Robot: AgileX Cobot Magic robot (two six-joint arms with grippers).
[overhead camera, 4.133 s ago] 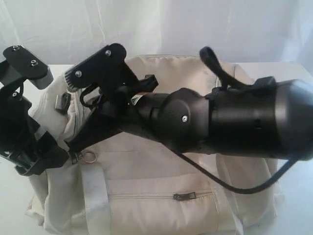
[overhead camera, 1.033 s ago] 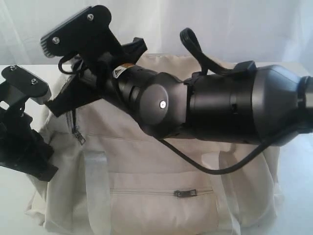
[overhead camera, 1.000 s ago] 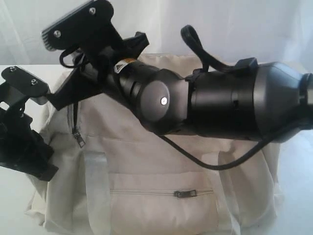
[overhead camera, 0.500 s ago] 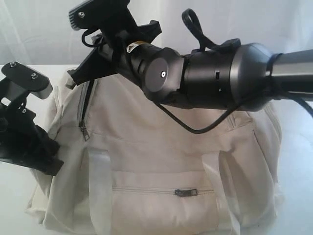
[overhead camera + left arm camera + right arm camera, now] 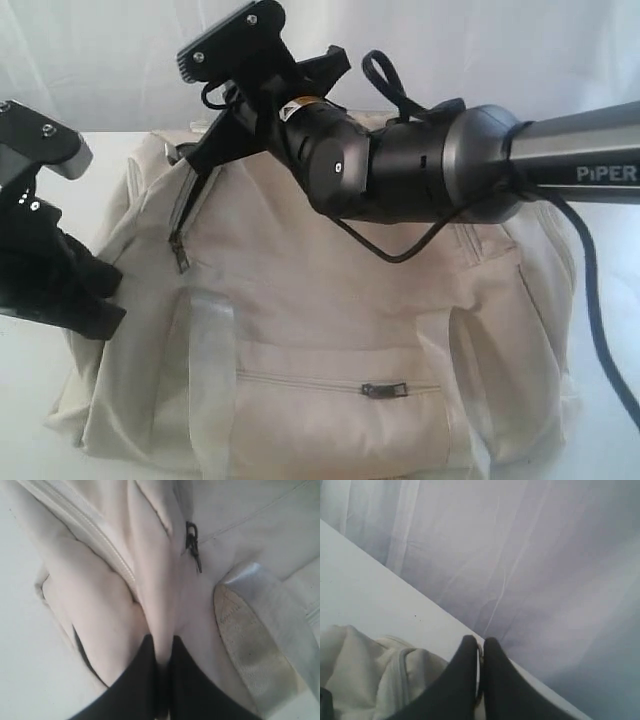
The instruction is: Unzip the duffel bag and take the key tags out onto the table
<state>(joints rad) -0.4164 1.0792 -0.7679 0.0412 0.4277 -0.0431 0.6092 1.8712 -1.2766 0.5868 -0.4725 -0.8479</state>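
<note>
The bag (image 5: 330, 330) lies on the white counter (image 5: 25, 400) and fills the middle of the exterior view. Its front pocket faces 6 o'clock, and a small dark pull (image 5: 383, 389) sits on the pocket zip. A pale strap (image 5: 212, 380) runs down the front at about 7 o'clock.

At the bag's 9 o'clock end the left end effector (image 5: 160, 647) is closed, pinching an upright fold of cream fabric between its dark fingers.

The right arm reaches across from 3 o'clock, above the bag, to its 11 o'clock corner. There the right end effector (image 5: 479, 647) is closed, fingers pressed together just above the bag's end. A thin pale sliver shows between them, but I cannot tell what it is.

From that corner a grey zip runs down toward 9 o'clock, with a dark pull (image 5: 181, 262) hanging at its lower end, close to the pinched fold. A white curtain (image 5: 530, 555) hangs behind the counter at 12 o'clock.
</note>
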